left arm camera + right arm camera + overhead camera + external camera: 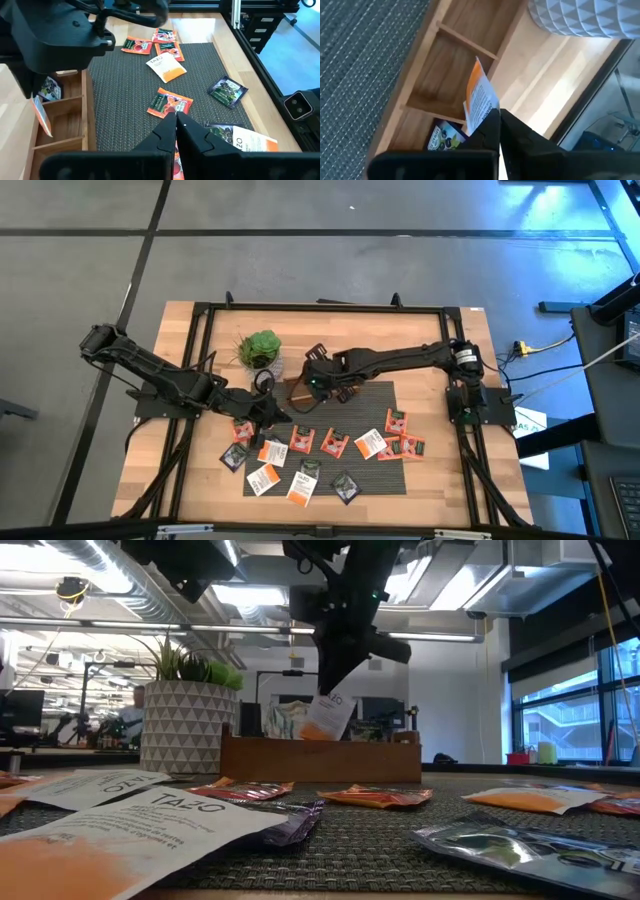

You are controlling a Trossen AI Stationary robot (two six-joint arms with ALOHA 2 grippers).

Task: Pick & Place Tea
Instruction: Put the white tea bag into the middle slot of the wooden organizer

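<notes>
Right gripper (499,116): pinching a white-and-orange sachet (481,97) above the wooden tray (420,75); upper edge hidden by fingers.
Left gripper (176,120): pressed together, empty.
Tray contents: one dark sachet (446,138), partly cut off.
Remaining tea: scattered on woven mat (380,395).
Nearby: potted plant (260,348) beside tray.

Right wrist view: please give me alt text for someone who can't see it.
The right tool, shut on a white-and-orange tea sachet, holds it over a brown wooden tray with dividers. One compartment already contains a dark sachet; a grey woven mat lies on one side, a white patterned pot on the other.
</notes>
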